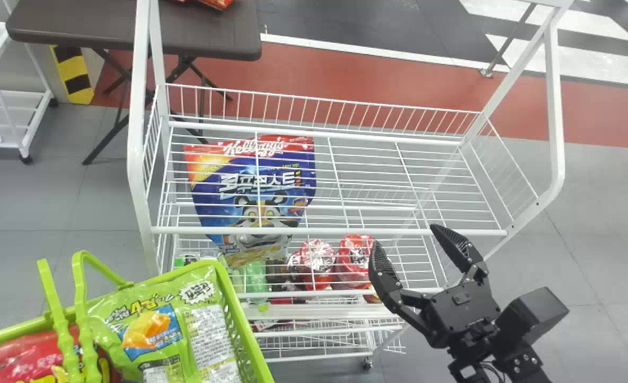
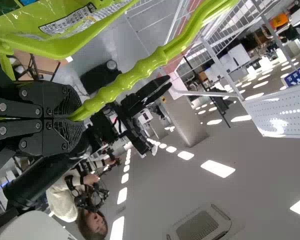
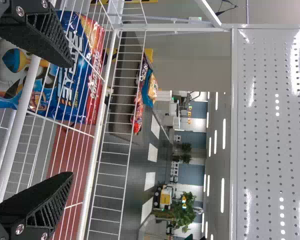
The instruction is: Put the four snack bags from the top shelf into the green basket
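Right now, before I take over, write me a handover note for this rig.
Left gripper: shut on the handle of the green basket.
Right gripper: open and empty, at the front of the white rack.
Done: a green bag and a red bag are in the basket; I cannot tell whether more lie beneath.
Left: the blue bag is at the rack, behind its wires. It is probably the next one to fetch; check the basket's count first.
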